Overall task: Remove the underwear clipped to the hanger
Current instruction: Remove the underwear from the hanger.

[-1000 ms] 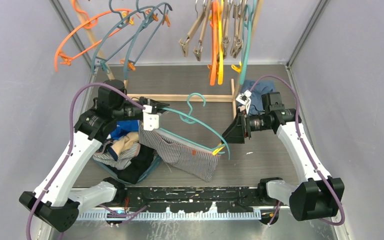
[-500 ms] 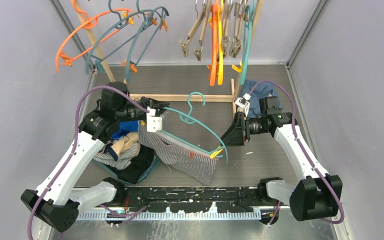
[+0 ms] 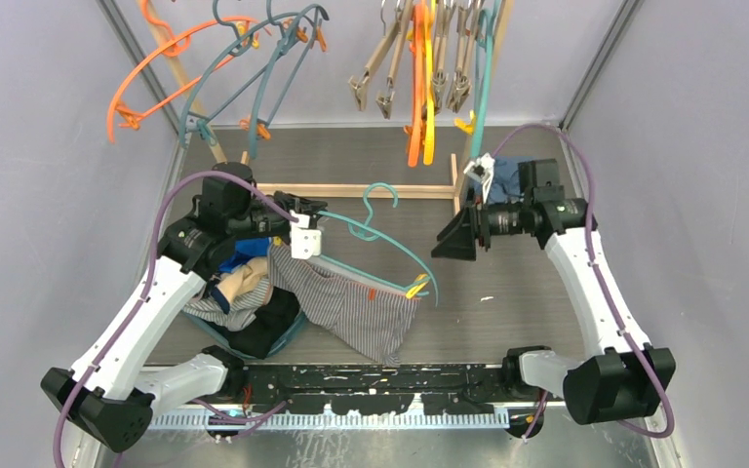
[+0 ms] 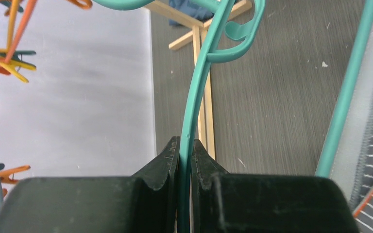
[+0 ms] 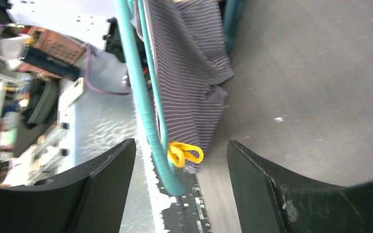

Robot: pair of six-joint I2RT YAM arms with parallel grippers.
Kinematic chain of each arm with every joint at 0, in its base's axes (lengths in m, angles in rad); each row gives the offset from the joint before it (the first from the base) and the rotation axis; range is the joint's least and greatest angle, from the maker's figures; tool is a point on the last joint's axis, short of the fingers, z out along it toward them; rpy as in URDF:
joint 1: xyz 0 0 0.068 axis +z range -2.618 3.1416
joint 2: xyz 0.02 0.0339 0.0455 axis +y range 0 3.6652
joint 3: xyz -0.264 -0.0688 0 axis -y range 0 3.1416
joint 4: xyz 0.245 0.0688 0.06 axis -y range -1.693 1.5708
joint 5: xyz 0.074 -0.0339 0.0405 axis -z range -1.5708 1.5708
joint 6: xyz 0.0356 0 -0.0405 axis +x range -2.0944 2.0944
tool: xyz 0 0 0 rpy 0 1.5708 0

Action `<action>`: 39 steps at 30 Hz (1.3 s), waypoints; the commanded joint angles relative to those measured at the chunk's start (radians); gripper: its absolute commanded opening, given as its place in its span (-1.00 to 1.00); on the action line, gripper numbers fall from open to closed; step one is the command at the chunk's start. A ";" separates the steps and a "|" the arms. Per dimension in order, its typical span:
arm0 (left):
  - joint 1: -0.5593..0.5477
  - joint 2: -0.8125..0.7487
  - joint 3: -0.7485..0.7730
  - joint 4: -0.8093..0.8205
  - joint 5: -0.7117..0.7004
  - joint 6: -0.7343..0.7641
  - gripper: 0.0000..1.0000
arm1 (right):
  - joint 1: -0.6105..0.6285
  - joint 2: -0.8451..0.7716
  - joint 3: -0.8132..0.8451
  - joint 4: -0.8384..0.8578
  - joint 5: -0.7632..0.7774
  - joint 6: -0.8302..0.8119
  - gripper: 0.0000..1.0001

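Left hand: the left hand (image 4: pixel 185 151) is pressed together on the teal hanger (image 4: pixel 196 82). It pinches the thin frame near the left shoulder and holds it up off the surface (image 3: pixel 507 312).
Right hand: the right hand (image 5: pixel 180 143) is spread wide and holds nothing. It faces the hanger's right end, near it but apart from it. In the wrist view the yellow clip (image 5: pixel 184 153) sits framed between its 2 fingers.
Task's thing: the pinstriped underwear (image 3: pixel 356 310) hangs below the hanger's lower bar with its waistband along the bar. Its bottom edge appears to reach the surface in front of the arm bases.
Clips: 1 shows on the bar, the yellow clip at the right tip; the orange thing (image 3: pixel 372 292) nearer the middle is a tag on the cloth. The clip sits at the waistband, but whether it bites the cloth is too small to tell.
Pile: a pile of garments (image 3: pixel 242 292) in beige, bright blue, grey and dark cloth lies in a teal basket (image 3: pixel 299 322) just beside the left arm. None of it is on a hanger.
Done: judging by the pile, several pieces look to be off already.
Left: the pinstriped piece is not yet freed. I judge the yellow clip is the next to open, though the spread right hand is drawing back from it.
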 commanded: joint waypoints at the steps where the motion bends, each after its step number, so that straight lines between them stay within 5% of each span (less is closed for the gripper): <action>1: -0.001 -0.013 0.058 -0.044 -0.061 -0.008 -1.00 | -0.053 -0.042 0.157 0.049 0.122 0.016 0.50; 5: -0.001 -0.015 0.050 -0.009 -0.063 -0.082 -1.00 | -0.052 -0.081 0.171 0.078 0.110 0.023 0.51; 16: -0.010 -0.019 0.034 0.082 0.074 -0.302 -1.00 | 0.188 -0.135 0.015 0.254 0.221 0.060 0.56; 22: -0.010 -0.020 0.010 0.123 0.086 -0.362 -1.00 | 0.220 -0.119 0.015 0.238 0.161 -0.008 0.03; 26: -0.010 -0.026 -0.003 0.116 0.091 -0.389 -1.00 | 0.222 -0.133 0.038 0.238 0.206 -0.069 -0.91; 31: -0.010 -0.030 0.017 -0.017 0.161 -0.438 -0.53 | 0.222 -0.171 0.061 0.202 0.282 -0.237 -0.99; 36: -0.010 -0.035 0.040 -0.117 0.226 -0.544 0.25 | 0.223 -0.184 0.082 0.122 0.309 -0.438 -0.99; 39: -0.010 -0.002 0.071 -0.117 0.245 -0.637 0.36 | 0.224 -0.178 0.095 0.072 0.286 -0.528 -0.99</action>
